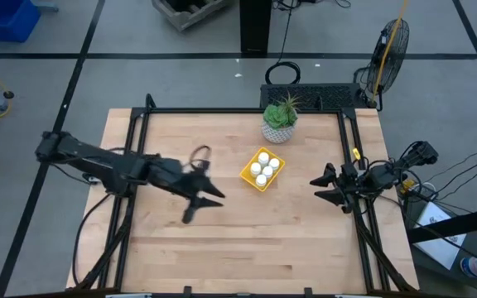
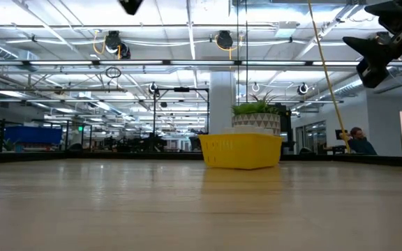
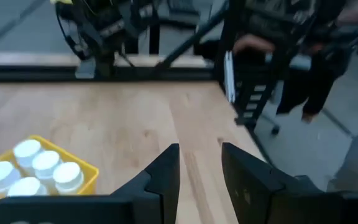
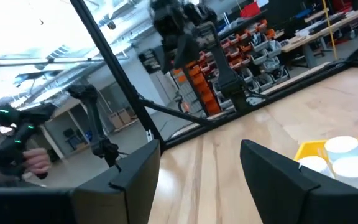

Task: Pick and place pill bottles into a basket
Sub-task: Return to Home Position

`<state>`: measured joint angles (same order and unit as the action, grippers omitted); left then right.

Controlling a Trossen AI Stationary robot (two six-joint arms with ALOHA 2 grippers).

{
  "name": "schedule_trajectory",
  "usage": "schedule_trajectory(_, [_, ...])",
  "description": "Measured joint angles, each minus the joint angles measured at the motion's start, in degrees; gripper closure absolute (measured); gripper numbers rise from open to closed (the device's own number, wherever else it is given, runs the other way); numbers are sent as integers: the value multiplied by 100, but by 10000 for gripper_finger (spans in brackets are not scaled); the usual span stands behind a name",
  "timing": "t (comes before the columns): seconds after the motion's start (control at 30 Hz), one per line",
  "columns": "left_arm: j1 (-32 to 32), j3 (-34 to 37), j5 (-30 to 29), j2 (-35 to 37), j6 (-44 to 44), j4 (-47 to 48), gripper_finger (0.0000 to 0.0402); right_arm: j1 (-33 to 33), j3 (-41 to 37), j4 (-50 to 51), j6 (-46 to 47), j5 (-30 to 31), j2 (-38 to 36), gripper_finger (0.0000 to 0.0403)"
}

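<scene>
Pill bottles (image 1: 263,168) all sit in the yellow basket (image 1: 246,175), none loose on the worktop (image 1: 222,248), while left tool (image 3: 199,155) and right tool (image 4: 201,152) hang empty, fingers apart, the job seemingly done.

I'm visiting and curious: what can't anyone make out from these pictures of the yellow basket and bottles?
High view: the pill bottles show only as caps, too small to read labels.
Low view: the basket's front wall hides all but their cap tops.
Both wrist views: picture edges cut off the basket, so counting bottles fails in the right one.

Overhead, table-level and wrist views share the basket (image 2: 241,152).
</scene>
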<state>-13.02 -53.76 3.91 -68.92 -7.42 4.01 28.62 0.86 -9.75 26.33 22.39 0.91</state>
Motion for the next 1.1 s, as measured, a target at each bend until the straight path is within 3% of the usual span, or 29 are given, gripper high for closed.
schedule_trajectory(0.17, [-53,1413,215,1436,-174,-721,279,0,0,-25,-2,2,43,188])
schedule_trajectory(0.3, [-229,2354,927,2646,-336,-1226,279,0,0,-12,0,0,52,188])
schedule_trajectory(0.4, [-419,2887,1238,3534,-388,-1202,279,0,0,-19,0,0,52,188])
schedule_trajectory(0.6, [-890,3702,1272,5012,-522,-731,279,0,0,-27,0,0,52,188])
schedule_trajectory(0.83, [-1345,4409,657,6164,-310,-297,279,0,0,-27,0,0,52,188])
schedule_trajectory(1.1, [-1704,4989,502,6663,-69,-383,279,0,0,-29,0,0,52,188])
